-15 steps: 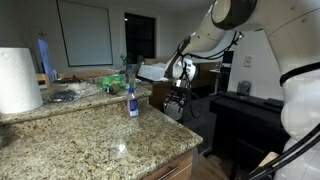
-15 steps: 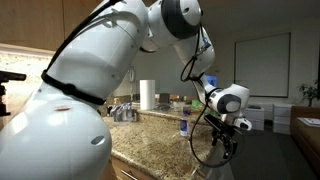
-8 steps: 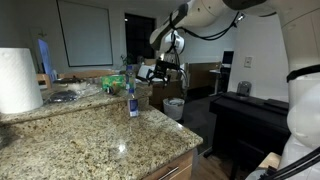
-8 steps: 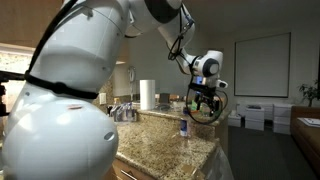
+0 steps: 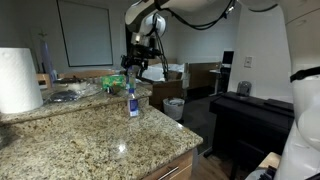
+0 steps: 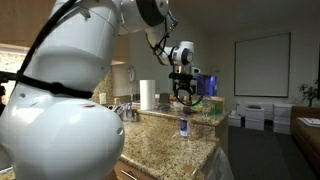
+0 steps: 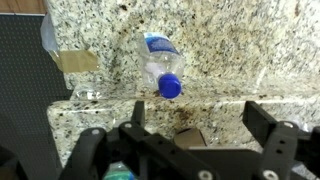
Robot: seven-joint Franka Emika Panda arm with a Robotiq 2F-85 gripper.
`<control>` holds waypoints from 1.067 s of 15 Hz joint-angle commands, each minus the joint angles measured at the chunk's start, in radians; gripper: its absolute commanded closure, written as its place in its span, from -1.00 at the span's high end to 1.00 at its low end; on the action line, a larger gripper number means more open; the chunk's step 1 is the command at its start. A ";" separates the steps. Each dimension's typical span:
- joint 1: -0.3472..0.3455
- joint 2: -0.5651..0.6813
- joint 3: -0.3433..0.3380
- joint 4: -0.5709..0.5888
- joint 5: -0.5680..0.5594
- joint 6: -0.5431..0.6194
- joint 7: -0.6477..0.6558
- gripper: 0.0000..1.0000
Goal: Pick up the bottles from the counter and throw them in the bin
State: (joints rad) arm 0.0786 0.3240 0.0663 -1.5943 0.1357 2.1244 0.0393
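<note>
One clear bottle with a blue label and blue cap stands upright near the counter's far edge; it also shows in an exterior view. The wrist view looks down on it. My gripper hangs open and empty just above it, also seen in an exterior view, and the fingers are spread wide in the wrist view. The granite counter fills the foreground. The whitish bin stands on the floor beyond the counter. No reddish-labelled bottle shows.
A big white paper-towel roll stands at the counter's left, and also shows in an exterior view. Dishes and green items clutter the area behind the bottle. A black piano-like cabinet stands to the right.
The arm has swung from low beside the bin up and back over the counter, and the gripper now hangs above the bottle. The bottle has not moved.
</note>
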 commanded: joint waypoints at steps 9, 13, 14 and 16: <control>0.048 0.089 -0.015 -0.056 -0.274 0.193 -0.058 0.78; 0.040 0.113 -0.011 -0.072 -0.254 0.234 -0.060 0.16; 0.039 0.120 -0.009 -0.073 -0.249 0.244 -0.060 0.02; 0.038 0.132 -0.007 -0.070 -0.243 0.252 -0.061 -0.24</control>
State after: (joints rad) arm 0.1223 0.4549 0.0554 -1.6431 -0.1128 2.3378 -0.0118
